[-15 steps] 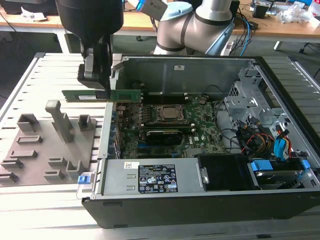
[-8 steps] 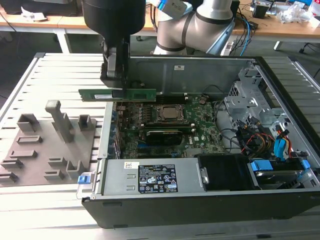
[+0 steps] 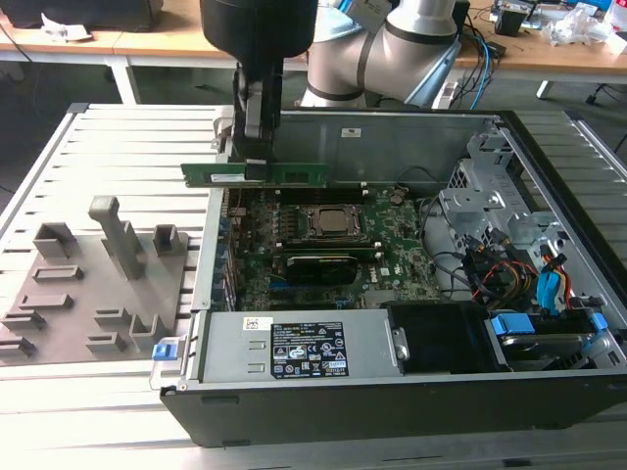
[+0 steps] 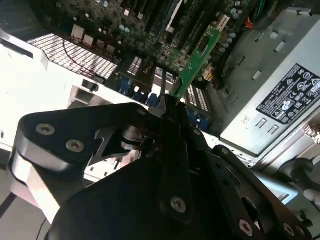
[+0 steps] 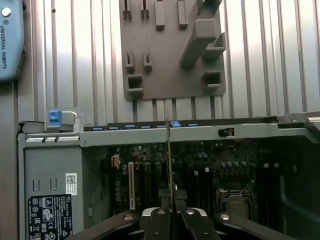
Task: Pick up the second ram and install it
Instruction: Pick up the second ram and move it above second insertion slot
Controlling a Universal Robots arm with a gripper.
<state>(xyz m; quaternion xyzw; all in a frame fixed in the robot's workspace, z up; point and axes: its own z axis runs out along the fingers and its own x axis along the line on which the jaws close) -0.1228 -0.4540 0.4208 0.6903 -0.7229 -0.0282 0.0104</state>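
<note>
The gripper (image 3: 257, 166) is clamped tight on the middle of the second ram (image 3: 294, 173), holding the green stick on edge in the air above the motherboard (image 3: 397, 245) inside the open computer case (image 3: 549, 196). The stick's long axis runs from the exterior view's left to its right, along the case's far wall, with the board directly beneath. The grey holder tray (image 3: 88, 294) lies well apart at the exterior view's left.

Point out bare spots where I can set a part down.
Bare slatted table behind the grey holder tray, and the strip in front of it. Crowded: inside the case, where the gripper holds the second ram over the motherboard.
</note>
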